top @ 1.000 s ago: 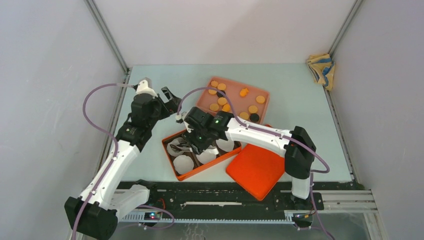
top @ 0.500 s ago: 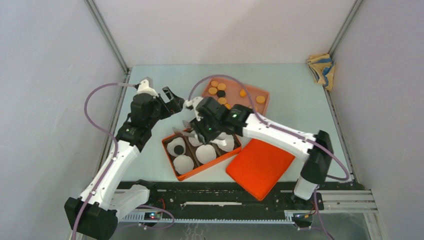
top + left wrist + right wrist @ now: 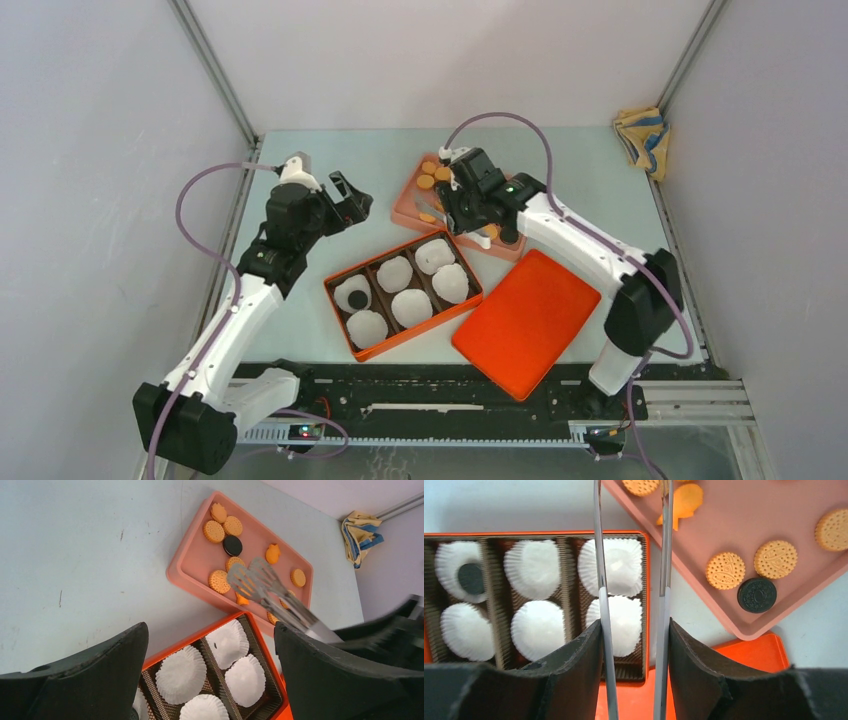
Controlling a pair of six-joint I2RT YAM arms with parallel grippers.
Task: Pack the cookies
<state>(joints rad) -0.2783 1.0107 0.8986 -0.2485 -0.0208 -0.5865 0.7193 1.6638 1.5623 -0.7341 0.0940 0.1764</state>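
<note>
The cookies (image 3: 431,176) lie on a pink tray (image 3: 408,207); most are orange and a few are black (image 3: 757,594). An orange box (image 3: 341,275) holds several white paper cups. One black cookie (image 3: 357,298) sits in its left rear cup, also seen in the right wrist view (image 3: 471,578). My right gripper (image 3: 458,208) is shut on metal tongs (image 3: 599,580). The tongs' tips (image 3: 250,575) hover over the tray and hold nothing. My left gripper (image 3: 350,205) is open and empty, above the table left of the tray.
An orange lid (image 3: 527,320) lies right of the box, its corner near the tray. A crumpled yellow and blue cloth (image 3: 642,138) sits at the far right corner. Grey walls close in the table on three sides.
My right arm lifted the tongs off the box and swung back and right over the pink tray. A black cookie now shows in a cup. My left arm barely moved.
</note>
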